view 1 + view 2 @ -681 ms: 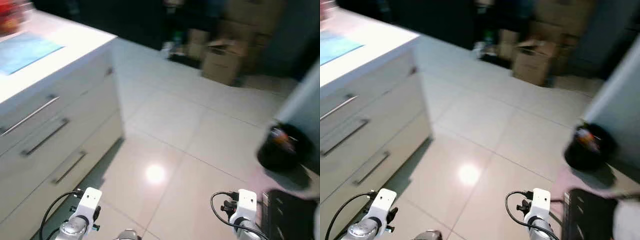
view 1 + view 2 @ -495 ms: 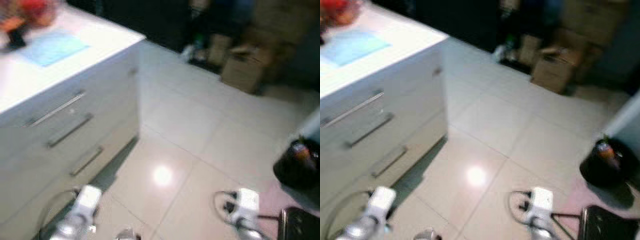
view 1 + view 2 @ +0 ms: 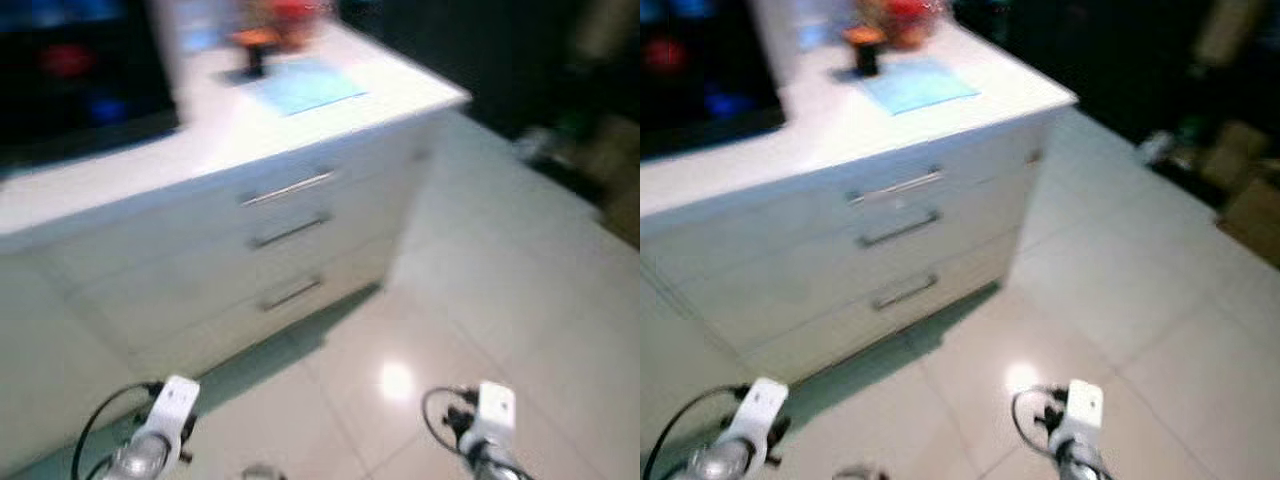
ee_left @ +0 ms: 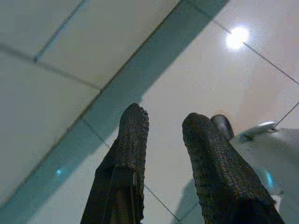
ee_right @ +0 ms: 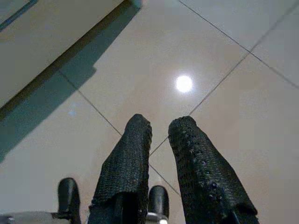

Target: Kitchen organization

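Pale glossy tile fills the ground nearest me, and both arms hang idle over it. The left end effector (image 4: 163,135) points down at the floor (image 4: 70,60) with its fingers parted and nothing between them; the right end effector (image 5: 161,135) hangs the same way, a narrow gap between its fingers, empty too. A ceiling light glints off the tile (image 3: 396,380) between the two wrists.

I judge I'm in the approach step, not handling anything yet. Nothing is in reach of either arm.

Further out on the left stands a white cabinet with three drawers (image 3: 290,240), each with a metal bar handle. Above them the white tabletop (image 3: 390,95) carries a pale blue mat (image 3: 305,85) near its far end. Just beyond the mat sits a small dark item with an orange top (image 3: 250,52), and behind that something red (image 3: 290,15). Those I take to be the things to organise, though the task names none of them.

The next move, as I see it, calls for continuing to turn left before lifting an arm.

The head views are badly blurred, so I cannot say what the orange-topped and red items are. A black panel (image 3: 70,70) at the far left could be an appliance; I can't tell. On the far right the room is dark, with vague brown box-like shapes (image 3: 1250,200) on the floor.
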Tool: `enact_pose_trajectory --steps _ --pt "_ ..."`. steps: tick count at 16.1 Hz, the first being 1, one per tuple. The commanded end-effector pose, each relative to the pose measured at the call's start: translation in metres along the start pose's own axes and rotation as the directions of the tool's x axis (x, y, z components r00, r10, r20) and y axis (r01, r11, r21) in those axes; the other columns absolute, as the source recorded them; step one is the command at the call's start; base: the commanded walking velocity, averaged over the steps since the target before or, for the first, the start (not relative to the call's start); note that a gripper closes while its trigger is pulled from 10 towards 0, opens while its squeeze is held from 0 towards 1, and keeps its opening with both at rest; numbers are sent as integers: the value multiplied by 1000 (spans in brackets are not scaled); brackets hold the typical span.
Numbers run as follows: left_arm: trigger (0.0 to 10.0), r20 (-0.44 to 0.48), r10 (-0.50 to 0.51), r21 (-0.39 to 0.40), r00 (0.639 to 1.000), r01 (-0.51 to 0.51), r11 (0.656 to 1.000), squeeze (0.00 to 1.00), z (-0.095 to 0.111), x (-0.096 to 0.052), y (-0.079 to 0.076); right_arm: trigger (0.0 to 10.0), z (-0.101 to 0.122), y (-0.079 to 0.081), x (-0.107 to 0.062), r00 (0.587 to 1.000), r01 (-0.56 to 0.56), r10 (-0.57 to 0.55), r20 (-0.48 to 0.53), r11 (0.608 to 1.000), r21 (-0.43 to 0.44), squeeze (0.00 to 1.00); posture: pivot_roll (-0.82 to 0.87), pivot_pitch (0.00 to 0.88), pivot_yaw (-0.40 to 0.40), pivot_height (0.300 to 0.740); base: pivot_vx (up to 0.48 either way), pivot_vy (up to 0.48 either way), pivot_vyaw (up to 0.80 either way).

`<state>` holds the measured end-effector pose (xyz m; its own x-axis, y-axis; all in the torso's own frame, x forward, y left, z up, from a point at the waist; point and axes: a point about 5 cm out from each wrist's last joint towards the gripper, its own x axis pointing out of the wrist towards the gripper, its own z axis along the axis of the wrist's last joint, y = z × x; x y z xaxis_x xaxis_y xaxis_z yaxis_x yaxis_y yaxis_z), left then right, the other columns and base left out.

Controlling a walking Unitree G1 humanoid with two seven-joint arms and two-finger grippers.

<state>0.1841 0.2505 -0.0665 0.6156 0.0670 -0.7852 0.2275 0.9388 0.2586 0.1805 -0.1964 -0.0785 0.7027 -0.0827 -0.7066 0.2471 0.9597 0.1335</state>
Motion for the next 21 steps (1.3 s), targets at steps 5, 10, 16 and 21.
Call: enact_pose_trajectory --steps 5,10,16,21 --pt "10000 -5 -7 8 1000 7 1000 0 0 0 0 10000 2 2 1 1000 0 0 5 1000 8 0 1 48 -49 740 0 0 800" --pt "10000 -8 -8 8 1000 8 1000 0 0 0 0 10000 2 1 0 1000 -4 4 12 1000 6 0 1 51 -52 740 0 0 800" --pt "10000 -5 -8 7 1000 8 1000 0 1 0 0 10000 6 3 2 1000 -7 7 25 1000 0 0 1 49 -52 740 0 0 616" --pt "10000 -9 -18 -15 1000 18 1000 0 0 0 -1 10000 4 5 2 1000 -17 17 13 999 28 0 1 49 -55 740 0 0 0"
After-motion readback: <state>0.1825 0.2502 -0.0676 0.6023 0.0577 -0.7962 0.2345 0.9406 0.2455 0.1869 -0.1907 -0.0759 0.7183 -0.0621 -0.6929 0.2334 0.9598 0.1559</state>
